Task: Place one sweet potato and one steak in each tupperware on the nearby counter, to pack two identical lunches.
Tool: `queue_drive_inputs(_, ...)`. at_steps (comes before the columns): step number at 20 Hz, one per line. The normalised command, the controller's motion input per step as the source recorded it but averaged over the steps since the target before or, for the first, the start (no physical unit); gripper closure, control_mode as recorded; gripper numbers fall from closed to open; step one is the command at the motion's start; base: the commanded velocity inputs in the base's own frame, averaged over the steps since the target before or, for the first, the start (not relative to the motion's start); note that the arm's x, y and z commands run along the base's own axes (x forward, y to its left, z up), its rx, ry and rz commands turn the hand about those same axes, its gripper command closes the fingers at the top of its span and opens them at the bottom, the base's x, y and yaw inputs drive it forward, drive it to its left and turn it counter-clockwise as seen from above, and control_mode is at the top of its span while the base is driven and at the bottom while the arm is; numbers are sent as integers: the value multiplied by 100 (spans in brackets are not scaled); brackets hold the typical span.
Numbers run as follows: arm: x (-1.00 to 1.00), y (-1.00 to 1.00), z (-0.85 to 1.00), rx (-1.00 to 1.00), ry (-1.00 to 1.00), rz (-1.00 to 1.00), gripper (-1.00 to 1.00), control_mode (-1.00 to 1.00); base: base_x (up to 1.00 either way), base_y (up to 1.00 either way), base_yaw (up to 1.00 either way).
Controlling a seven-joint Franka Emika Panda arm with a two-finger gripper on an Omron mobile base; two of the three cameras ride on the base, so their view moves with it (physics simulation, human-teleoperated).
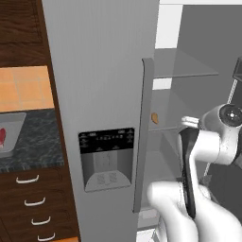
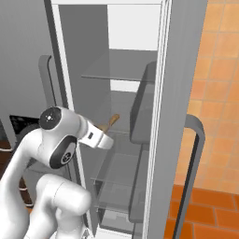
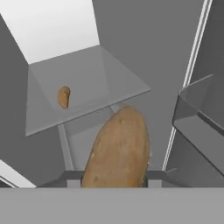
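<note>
I have one sweet potato (image 3: 118, 148) close up in the hand view, sitting between the gripper (image 3: 114, 183) tips, which look closed on it. A second sweet potato (image 3: 64, 96) lies farther in on a glass shelf (image 3: 109, 83) of the open fridge (image 2: 116, 51); from the left base view I see it (image 1: 154, 117) just past the door handle (image 1: 143, 137). Far left, a steak (image 1: 2, 137) rests in a tupperware (image 1: 16, 124) on the dark counter (image 1: 40, 142).
</note>
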Motion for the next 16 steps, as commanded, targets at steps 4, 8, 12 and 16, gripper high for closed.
queue_drive_inputs(4, -100, 11, 45, 0, 13, 0, 100, -100, 0, 0, 0)
queue_drive_inputs(8, 0, 0, 0, 0, 0, 0, 100, 100, -100, 26, 5)
queue_drive_inputs(12, 0, 0, 0, 0, 0, 0, 100, 100, -90, 100, 0)
queue_drive_inputs(16, 0, 0, 0, 0, 0, 0, 100, 100, -58, 100, 1)
